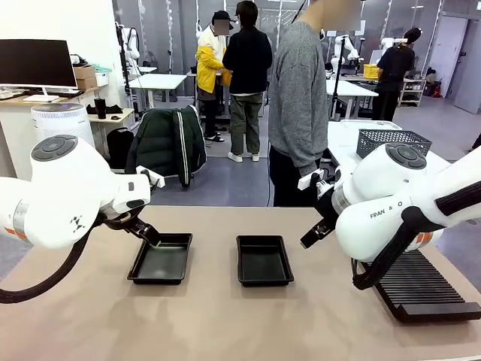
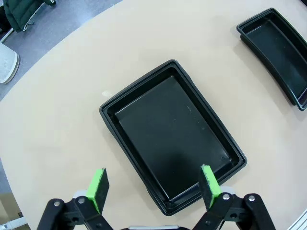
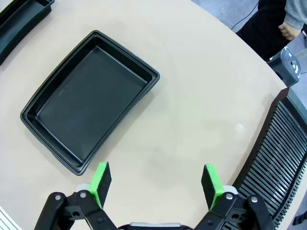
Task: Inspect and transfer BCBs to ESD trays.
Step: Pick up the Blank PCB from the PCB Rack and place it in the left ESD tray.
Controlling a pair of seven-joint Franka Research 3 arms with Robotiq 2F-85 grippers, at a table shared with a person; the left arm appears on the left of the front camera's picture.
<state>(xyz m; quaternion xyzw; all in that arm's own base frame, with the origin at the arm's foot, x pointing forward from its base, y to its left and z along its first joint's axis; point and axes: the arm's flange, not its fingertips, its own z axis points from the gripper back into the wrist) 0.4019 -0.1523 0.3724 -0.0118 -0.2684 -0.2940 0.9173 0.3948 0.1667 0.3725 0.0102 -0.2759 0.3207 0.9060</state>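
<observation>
left hand (image 2: 153,186) hovers spread over a corner of the left tray (image 2: 165,127); right hand (image 3: 156,181) hangs spread above the surface (image 3: 192,120) beside the right tray (image 3: 88,103).

Front view: the left arm's bulky white shell covers most of the left pincer (image 1: 153,240), leaving one green pad in sight over the far rim of the glossy black plastic left tray (image 1: 160,263). The right pincer (image 1: 313,236) sits mostly behind its white wrist, with a single black finger poking out. That arm also covers the far end of the long black ribbed rack (image 1: 428,293) and the lower edge of the dark mesh basket (image 1: 391,139).

Left wrist view: the matching right tray (image 2: 276,48) runs off the right edge.

Right wrist view: the left tray is cut at the top left corner, and the rack leaves at the right edge.
</observation>
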